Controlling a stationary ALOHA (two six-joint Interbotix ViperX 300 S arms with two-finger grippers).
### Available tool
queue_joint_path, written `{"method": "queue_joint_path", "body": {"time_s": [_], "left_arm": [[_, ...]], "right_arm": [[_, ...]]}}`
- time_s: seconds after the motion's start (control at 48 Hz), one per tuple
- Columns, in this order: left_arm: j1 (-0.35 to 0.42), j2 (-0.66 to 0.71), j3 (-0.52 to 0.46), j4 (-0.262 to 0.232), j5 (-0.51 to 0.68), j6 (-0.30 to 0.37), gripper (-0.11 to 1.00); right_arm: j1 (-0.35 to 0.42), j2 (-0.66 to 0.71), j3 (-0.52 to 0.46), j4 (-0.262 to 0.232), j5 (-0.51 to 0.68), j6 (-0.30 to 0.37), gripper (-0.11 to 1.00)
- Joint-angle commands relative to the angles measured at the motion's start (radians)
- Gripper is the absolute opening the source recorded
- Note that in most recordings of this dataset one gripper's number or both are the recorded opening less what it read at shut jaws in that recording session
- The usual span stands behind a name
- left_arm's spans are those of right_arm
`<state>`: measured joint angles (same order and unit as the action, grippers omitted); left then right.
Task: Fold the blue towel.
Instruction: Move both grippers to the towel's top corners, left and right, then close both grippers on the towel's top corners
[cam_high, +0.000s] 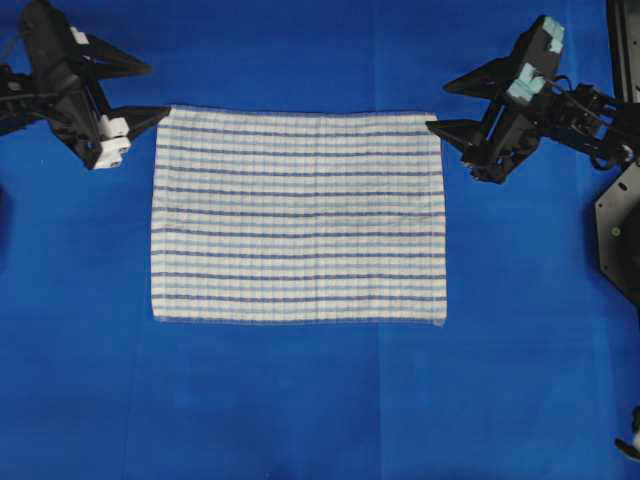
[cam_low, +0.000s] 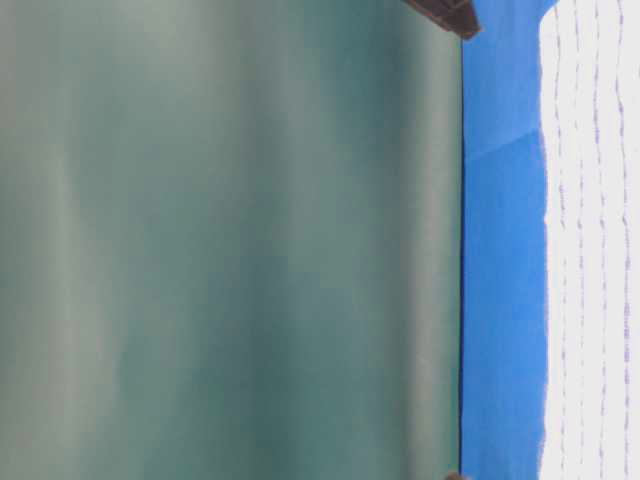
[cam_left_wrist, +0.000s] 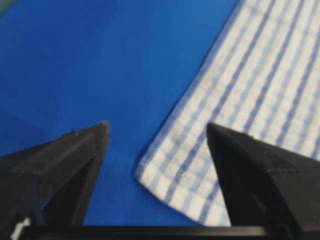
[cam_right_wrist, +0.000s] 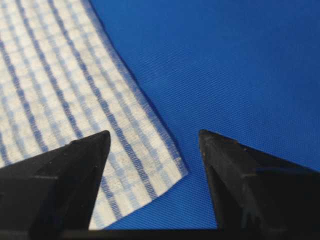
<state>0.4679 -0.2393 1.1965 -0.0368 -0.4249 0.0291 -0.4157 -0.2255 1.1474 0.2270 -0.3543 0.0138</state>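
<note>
We looked in all four views and we cannot find any words, numbers, labels or signs to read.

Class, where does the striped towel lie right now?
The striped towel lies flat mid-table in the overhead view, its far corners between the open left gripper and right gripper.
</note>
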Motion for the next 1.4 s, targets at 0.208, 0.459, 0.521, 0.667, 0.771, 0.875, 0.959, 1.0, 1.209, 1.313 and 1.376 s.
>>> {"method": "queue_joint_path", "body": {"time_s": [0.208, 0.459, 0.521, 0.667, 0.771, 0.875, 0.959, 1.0, 1.209, 1.313, 1.376], "left_arm": [[0.020, 0.259, -0.034, -0.005, -0.129, -0.002, 0.73], [0.020, 0.354, -0.066, -0.005, -0.141, -0.002, 0.72], [0.020, 0.359, -0.066, -0.005, -0.140, -0.002, 0.69], [0.018, 0.357, -0.060, -0.005, -0.137, -0.012, 0.53], [0.014, 0.356, -0.057, -0.005, -0.129, -0.018, 0.33], [0.005, 0.354, -0.055, -0.005, -0.123, -0.020, 0.20], [-0.005, 0.353, -0.057, -0.005, -0.118, -0.020, 0.11], [-0.011, 0.350, -0.055, -0.005, -0.114, -0.018, 0.08], [-0.021, 0.308, -0.055, -0.005, -0.083, -0.008, 0.05], [-0.021, 0.258, -0.058, -0.003, -0.052, 0.000, 0.05], [-0.021, 0.225, -0.060, -0.003, -0.029, 0.005, 0.05]], "right_arm": [[-0.005, 0.124, 0.003, 0.057, -0.118, 0.000, 0.75], [-0.003, 0.213, -0.006, 0.081, -0.138, 0.000, 0.74], [-0.005, 0.232, -0.009, 0.091, -0.146, 0.000, 0.72], [0.002, 0.255, -0.020, 0.095, -0.155, 0.000, 0.62], [0.014, 0.256, -0.020, 0.095, -0.155, 0.000, 0.45], [0.020, 0.255, -0.020, 0.095, -0.153, 0.000, 0.21], [0.023, 0.255, -0.021, 0.095, -0.153, 0.000, 0.08], [0.025, 0.255, -0.023, 0.095, -0.153, 0.000, 0.06], [0.028, 0.219, -0.023, 0.097, -0.146, 0.002, 0.06], [0.032, 0.179, -0.025, 0.097, -0.130, 0.000, 0.06], [0.032, 0.147, -0.023, 0.097, -0.110, 0.000, 0.06]]}}
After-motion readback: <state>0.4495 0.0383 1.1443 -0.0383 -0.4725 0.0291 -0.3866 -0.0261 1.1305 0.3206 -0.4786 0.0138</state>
